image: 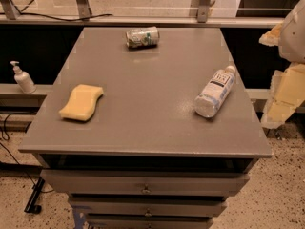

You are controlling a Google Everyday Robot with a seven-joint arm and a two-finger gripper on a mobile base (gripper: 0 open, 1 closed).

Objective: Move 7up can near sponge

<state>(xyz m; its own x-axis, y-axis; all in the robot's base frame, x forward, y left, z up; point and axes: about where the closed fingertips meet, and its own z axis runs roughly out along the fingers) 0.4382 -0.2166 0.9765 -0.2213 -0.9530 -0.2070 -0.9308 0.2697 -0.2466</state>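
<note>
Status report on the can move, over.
Gripper at right edge of view. 7up can on its side, table's far edge; sponge front-left. Water bottle right, off path.

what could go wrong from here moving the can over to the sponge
1. The can lies on its side by the far edge of the table top; a glancing grasp may roll it off the back.
2. The gripper is at the right edge of view, beyond the bottle, which also lies on its side; reaching across could knock it rolling.
3. The sponge sits near the left edge, so a can dropped there might roll off.
</note>
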